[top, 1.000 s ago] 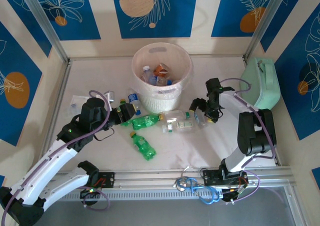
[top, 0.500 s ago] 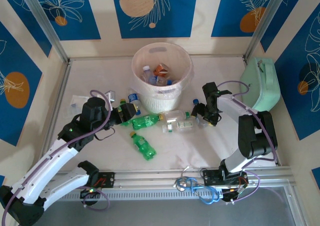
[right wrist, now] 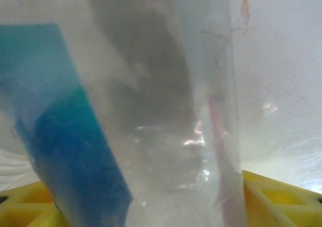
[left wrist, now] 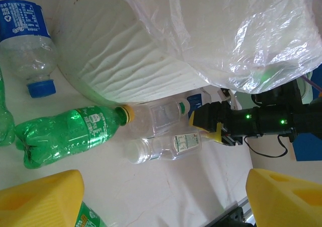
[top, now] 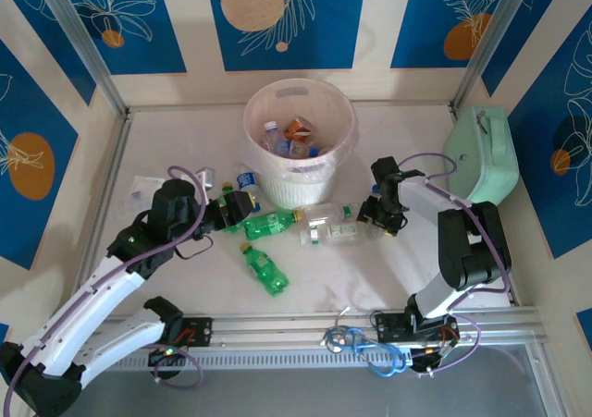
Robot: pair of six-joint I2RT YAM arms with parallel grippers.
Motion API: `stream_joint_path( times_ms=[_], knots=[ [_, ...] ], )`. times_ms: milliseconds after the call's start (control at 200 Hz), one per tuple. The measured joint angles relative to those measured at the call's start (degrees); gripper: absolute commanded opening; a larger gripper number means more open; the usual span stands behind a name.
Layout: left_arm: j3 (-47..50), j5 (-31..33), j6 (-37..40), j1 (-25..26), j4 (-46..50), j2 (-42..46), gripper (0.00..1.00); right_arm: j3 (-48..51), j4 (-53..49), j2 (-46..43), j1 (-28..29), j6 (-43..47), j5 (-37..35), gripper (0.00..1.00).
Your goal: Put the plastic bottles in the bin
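Plastic bottles (top: 328, 217) lie on the white table (top: 185, 130) at the middle of the top view, just below the bin (top: 287, 191). Three are ribbed green bottles (top: 269, 223) with yellow caps; two are clear and crumpled with pale caps. A blue-labelled bottle (left wrist: 24, 25) with a blue cap lies left of the bin. The bin is round, pale plastic with a ridged lower wall and a crinkly clear liner (left wrist: 226, 30). It holds several bottles, some blue-capped, one orange-labelled. The left gripper (left wrist: 162, 199) stands open, its yellow fingers wide apart at the lower corners of its wrist view. The right gripper (top: 372, 215) straddles a smooth clear bottle (right wrist: 151, 111) with a blue label; whether it squeezes, I cannot tell.
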State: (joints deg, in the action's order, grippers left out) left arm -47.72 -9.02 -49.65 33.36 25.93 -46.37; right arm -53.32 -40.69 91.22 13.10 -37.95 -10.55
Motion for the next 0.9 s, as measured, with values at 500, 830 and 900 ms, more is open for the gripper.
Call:
stream_joint_path(
  times_ms=[500, 830, 900],
  knots=[
    [-5.01, -1.11, 1.01, -0.28, 0.42, -2.38, 0.9, 1.68, -5.86, -28.09, 4.7, -3.06, -1.27, 0.54],
    [-18.95, -10.19, 3.21, -0.44, -2.12, -10.99, 0.89, -7.43, -7.56, -48.68, 31.21, -2.97, -4.87, 0.52],
    [-21.77, -12.09, 3.21, -0.42, -3.91, -13.97, 0.88, -10.45, -6.91, -46.14, 37.88, -2.38, -7.72, 0.52]
  ],
)
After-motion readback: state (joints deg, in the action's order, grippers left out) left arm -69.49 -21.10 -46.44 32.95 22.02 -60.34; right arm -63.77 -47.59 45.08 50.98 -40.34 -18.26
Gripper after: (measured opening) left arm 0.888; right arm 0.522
